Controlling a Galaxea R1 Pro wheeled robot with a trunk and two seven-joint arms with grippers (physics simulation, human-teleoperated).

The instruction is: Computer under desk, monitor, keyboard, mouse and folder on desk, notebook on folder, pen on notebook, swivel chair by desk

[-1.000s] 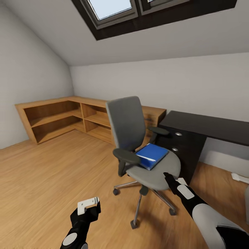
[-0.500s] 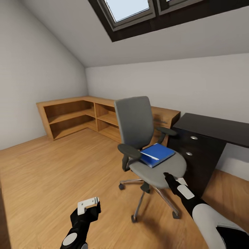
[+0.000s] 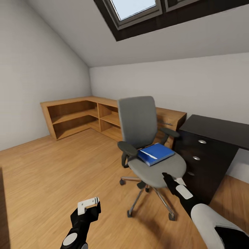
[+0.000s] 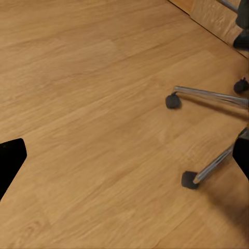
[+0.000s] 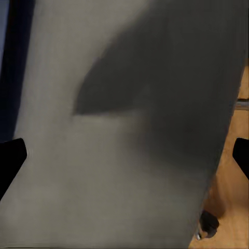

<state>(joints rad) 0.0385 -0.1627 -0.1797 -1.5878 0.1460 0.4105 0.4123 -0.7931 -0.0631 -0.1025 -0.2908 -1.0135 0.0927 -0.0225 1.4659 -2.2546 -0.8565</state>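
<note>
**Entry: folder on castored chair, both grippers empty — slip and roll risks**

Head view. We list the swivel chair (image 3: 148, 145) standing on the wooden floor (image 3: 52, 173) just beside the drawer end of the desk (image 3: 214, 135). The folder (image 3: 155, 154) lies flat on the seat, toward its back edge near the backrest, with a thin whitish stick, possibly the pen (image 3: 149, 155), on top of it. Our right gripper (image 3: 169, 181) hangs at the seat's front edge and carries nothing; we cannot tell how far its jaws stand apart here. Our left gripper (image 3: 90, 206) hangs over bare floor, carrying nothing, opening also unclear. Wooden shelving (image 3: 79, 116) runs along the far walls.

Left wrist view. Chrome legs and castors of the swivel chair (image 4: 207, 98) on the floor (image 4: 83, 104); dark fingertips (image 4: 10, 158) sit far apart at the frame's sides, so we judge these jaws wide, nothing between them.

Right wrist view. The grey seat of the swivel chair (image 5: 119, 155) close up, fingertips (image 5: 11, 155) set wide with nothing between them.

Hazards, as we judge them:
- A push on the seat edge could roll or spin the chair away on its castors.
- Lifting the thin folder tilted could shed the loose stick onto the floor.
- A pinch at one corner may slip.
</note>
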